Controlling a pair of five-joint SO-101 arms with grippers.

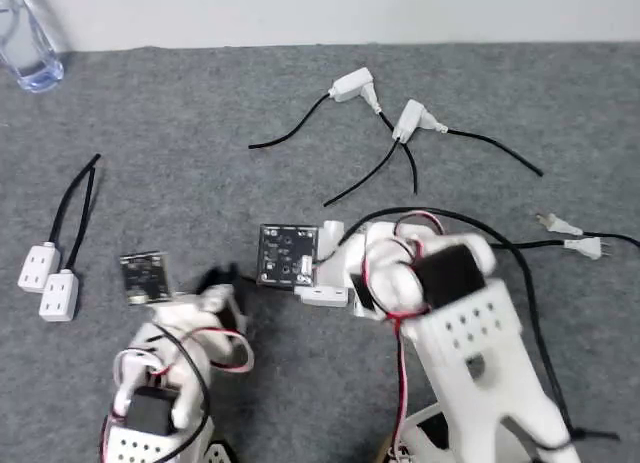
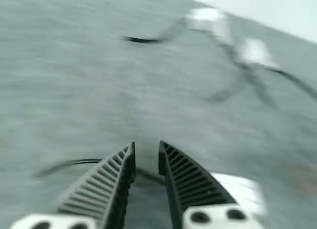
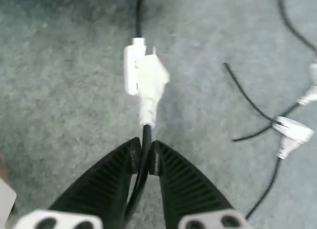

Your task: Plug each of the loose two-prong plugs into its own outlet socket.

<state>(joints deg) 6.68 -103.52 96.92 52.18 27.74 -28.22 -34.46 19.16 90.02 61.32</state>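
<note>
Right gripper [image 3: 143, 149] pinches the black cord [image 3: 145, 132] of a plug [image 3: 152, 85] against a socket [image 3: 131, 70], white connectors [image 3: 292, 132] nearby.

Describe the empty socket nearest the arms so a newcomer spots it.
At the left of the grey table, two white outlet sockets lie side by side with nothing plugged in. You want the socket in the middle, nearer the arms and between the two grippers.

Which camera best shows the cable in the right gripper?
The right wrist view: the black cable sits pinched in the right gripper and runs to a white plug. In the high view the arm covers that grip; the left wrist view is too blurred to tell.
</note>
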